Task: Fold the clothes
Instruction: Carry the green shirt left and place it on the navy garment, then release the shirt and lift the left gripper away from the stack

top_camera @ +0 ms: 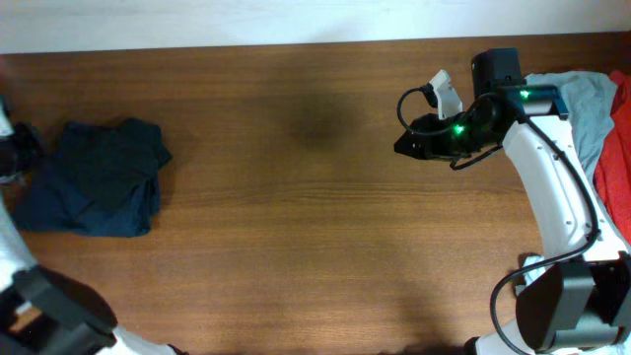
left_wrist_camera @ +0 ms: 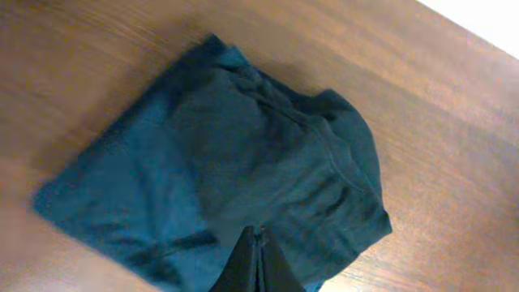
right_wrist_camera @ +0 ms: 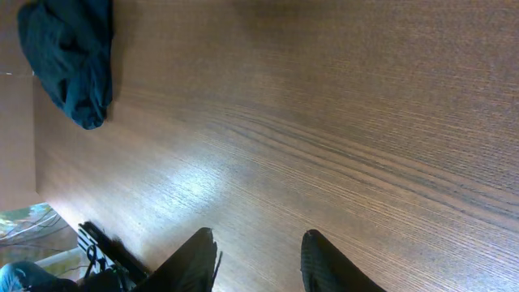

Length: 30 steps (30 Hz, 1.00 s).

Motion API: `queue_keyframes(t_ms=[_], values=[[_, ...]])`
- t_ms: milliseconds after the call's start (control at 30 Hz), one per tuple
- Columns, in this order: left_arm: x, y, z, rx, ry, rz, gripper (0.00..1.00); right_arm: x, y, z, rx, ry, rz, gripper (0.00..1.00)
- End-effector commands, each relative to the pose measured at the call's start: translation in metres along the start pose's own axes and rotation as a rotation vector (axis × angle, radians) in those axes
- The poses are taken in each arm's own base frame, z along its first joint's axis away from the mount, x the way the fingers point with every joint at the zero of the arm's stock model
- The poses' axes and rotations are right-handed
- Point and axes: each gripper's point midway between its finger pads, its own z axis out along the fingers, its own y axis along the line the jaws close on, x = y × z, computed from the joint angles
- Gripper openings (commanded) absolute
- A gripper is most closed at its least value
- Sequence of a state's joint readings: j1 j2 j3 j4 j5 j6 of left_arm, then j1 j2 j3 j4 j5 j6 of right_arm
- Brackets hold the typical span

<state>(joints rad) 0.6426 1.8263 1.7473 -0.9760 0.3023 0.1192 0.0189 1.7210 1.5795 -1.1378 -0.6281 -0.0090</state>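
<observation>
We judge the task partly done. 1 dark-navy garment (top_camera: pixel 99 179) lies folded into a compact, roughly square bundle at the left end of the tabletop (top_camera: pixel 296 227). Its layers are stacked, though 1 corner looks a little bunched in the left wrist view.

The left end effector (left_wrist_camera: pixel 256 258) is closed, its 2 fingers pressed together over the near edge of that bundle. We see no cloth pinched between them, but we cannot tell whether the tips touch the fabric.

The right end effector (right_wrist_camera: pixel 258 247) is open and empty, with bare wood showing between its 2 fingers. It hangs over the right half of the tabletop, pointing toward the middle and well apart from the folded piece.

What is left sits behind the right arm at the far right edge. There, a light-blue garment (top_camera: pixel 584 104) lies rumpled, with a red garment (top_camera: pixel 617 148) just beside it, both unfolded and partly cut off by the frame. We cannot tell whether more clothes lie under or beyond them.

So we count 1 piece finished and at least 2 to go. The wide middle of the tabletop looks like the natural place to spread the next one.
</observation>
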Motion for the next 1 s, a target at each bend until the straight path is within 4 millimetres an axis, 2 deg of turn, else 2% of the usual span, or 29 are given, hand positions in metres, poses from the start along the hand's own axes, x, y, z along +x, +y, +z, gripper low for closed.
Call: queue_keyframes(t_ms=[0,100,200,267,333,400,500,633,667,700,733,800,867,900,967], values=[[0.045,-0.007,0.072,0.053,0.193,-0.016,0.01,-0.002,0.002,-0.008,0.007,-0.017,-0.014,0.40],[0.075,0.003,0.114,0.042,0.313,-0.038,0.00,0.001,0.002,-0.008,0.007,-0.006,-0.006,0.40],[0.096,0.014,0.138,0.026,0.385,-0.059,0.01,0.003,0.002,-0.008,0.007,0.001,-0.001,0.40],[0.096,0.014,0.138,0.034,0.385,-0.065,0.01,0.004,0.002,-0.008,0.006,0.005,0.002,0.40],[0.084,0.007,0.127,0.059,0.353,-0.062,0.01,0.004,0.002,-0.008,0.007,0.003,0.001,0.40],[0.056,-0.008,0.095,0.098,0.279,-0.045,0.00,0.001,0.002,-0.008,0.007,-0.006,-0.006,0.40],[0.025,-0.035,0.042,0.150,0.184,-0.013,0.01,-0.005,0.004,-0.014,0.008,-0.028,-0.016,0.40],[-0.003,-0.085,-0.045,0.208,0.031,0.131,0.03,-0.019,0.019,-0.040,0.014,-0.110,-0.079,0.40],[-0.005,-0.102,-0.071,0.216,-0.015,0.204,0.05,-0.024,0.030,-0.056,0.018,-0.157,-0.131,0.40],[-0.005,-0.117,-0.092,0.223,-0.053,0.268,0.08,-0.025,0.035,-0.063,0.020,-0.177,-0.150,0.40],[-0.001,-0.133,-0.115,0.231,-0.093,0.331,0.16,-0.027,0.046,-0.080,0.030,-0.224,-0.185,0.40],[0.015,-0.161,-0.163,0.224,-0.165,0.424,0.37,-0.023,0.073,-0.118,0.040,-0.329,-0.278,0.40],[0.028,-0.171,-0.189,0.206,-0.195,0.462,0.39,-0.012,0.089,-0.141,0.053,-0.388,-0.317,0.41],[0.043,-0.177,-0.207,0.203,-0.205,0.485,0.40,-0.001,0.096,-0.156,0.081,-0.422,-0.334,0.41],[0.059,-0.183,-0.223,0.215,-0.204,0.502,0.46,0.016,0.100,-0.175,0.136,-0.457,-0.342,0.44]])
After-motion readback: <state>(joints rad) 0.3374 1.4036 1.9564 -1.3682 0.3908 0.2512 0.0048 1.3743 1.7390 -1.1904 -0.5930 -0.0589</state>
